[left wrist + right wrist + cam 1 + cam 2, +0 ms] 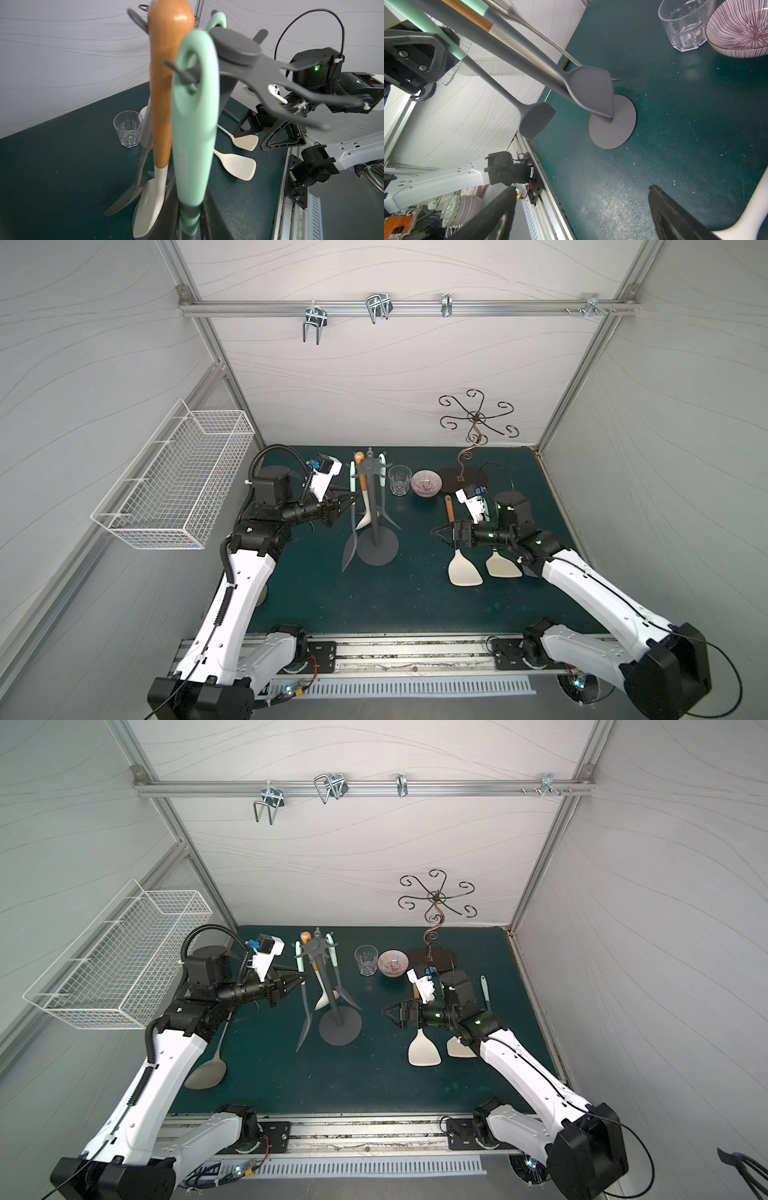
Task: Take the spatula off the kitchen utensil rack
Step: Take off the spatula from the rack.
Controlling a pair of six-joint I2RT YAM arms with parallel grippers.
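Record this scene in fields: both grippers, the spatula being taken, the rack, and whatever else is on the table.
left gripper: shut on the spatula's mint handle
spatula: grey blade, handle loop still on a hook of the rack
rack: upright; also holds a wooden-handled spoon and a second mint-handled tool
right gripper: open, holding nothing, over two cream spatulas
table: also a glass and a striped bowl
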